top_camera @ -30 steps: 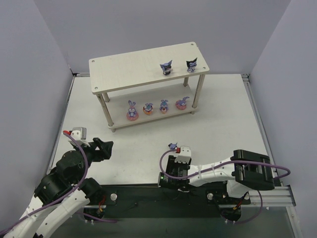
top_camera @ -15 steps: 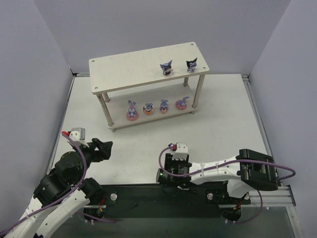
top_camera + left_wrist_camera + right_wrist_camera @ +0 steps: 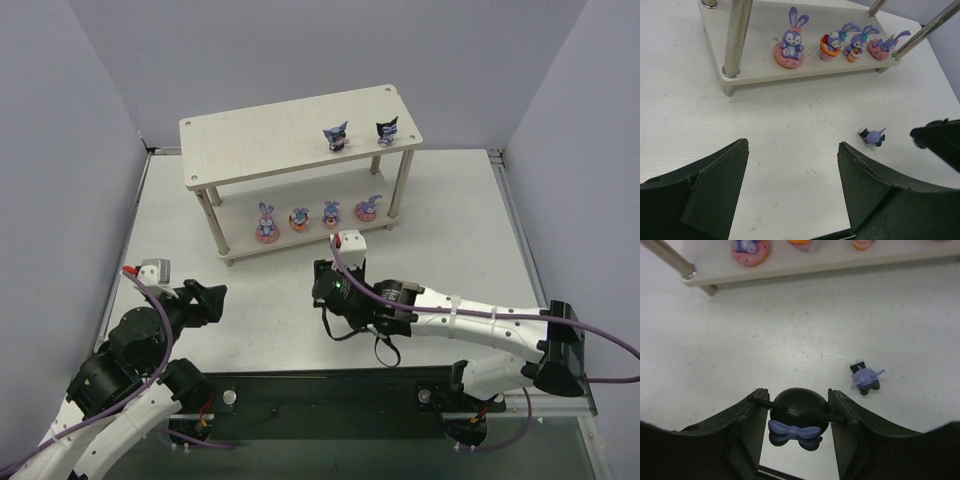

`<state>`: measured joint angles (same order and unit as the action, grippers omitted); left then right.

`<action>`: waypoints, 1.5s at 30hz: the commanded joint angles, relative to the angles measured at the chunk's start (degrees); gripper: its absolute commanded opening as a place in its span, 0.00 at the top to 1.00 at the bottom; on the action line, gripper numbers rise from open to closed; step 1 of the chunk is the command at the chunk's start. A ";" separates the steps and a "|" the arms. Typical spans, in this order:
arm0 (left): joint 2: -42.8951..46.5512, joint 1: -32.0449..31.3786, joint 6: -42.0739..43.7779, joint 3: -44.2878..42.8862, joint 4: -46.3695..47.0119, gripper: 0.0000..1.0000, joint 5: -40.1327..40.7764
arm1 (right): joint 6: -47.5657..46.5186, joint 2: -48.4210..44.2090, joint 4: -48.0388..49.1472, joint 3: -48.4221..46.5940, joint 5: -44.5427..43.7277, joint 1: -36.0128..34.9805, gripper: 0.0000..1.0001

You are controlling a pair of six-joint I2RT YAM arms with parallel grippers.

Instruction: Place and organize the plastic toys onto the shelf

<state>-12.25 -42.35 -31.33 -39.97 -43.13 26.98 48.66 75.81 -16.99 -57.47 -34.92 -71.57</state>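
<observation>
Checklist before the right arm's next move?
1. Grip: right gripper shut on the held dark figure: ok.
2. Held figure's tilt between the fingers: cannot tell.
3. Bare room on the shelf top board, left of the two standing dark figures: ok.
4. Other arm: left gripper open, apart from the shelf: ok.
5. Path: loose dark figure lies on the table near the right gripper: not ok, steer around it.
6. Four bunnies on the lower board: ok.
</observation>
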 commanded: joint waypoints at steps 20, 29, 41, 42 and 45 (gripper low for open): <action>0.39 -0.37 -0.57 0.15 1.21 0.18 0.18 | -39.17 19.98 -14.12 -63.62 9.60 8.73 1.00; 0.21 -0.37 -0.22 0.33 1.56 0.18 -0.35 | -41.54 28.34 -10.36 -74.54 9.96 11.01 1.00; 0.30 -0.37 -0.13 0.41 1.83 0.18 -0.62 | -41.46 34.58 -6.74 -78.32 10.48 15.84 1.00; 0.30 -0.28 -0.05 0.41 1.91 0.18 -0.70 | -41.63 34.84 -6.65 -78.49 10.66 16.20 1.00; 0.12 -0.37 -0.05 0.41 1.83 0.18 -0.79 | -41.37 35.46 -6.56 -78.67 10.75 17.51 1.00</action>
<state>-12.08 -42.35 -31.33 -39.75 -43.11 26.72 8.23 111.09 -26.92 -133.08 -23.86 -55.64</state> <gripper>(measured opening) 0.818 0.488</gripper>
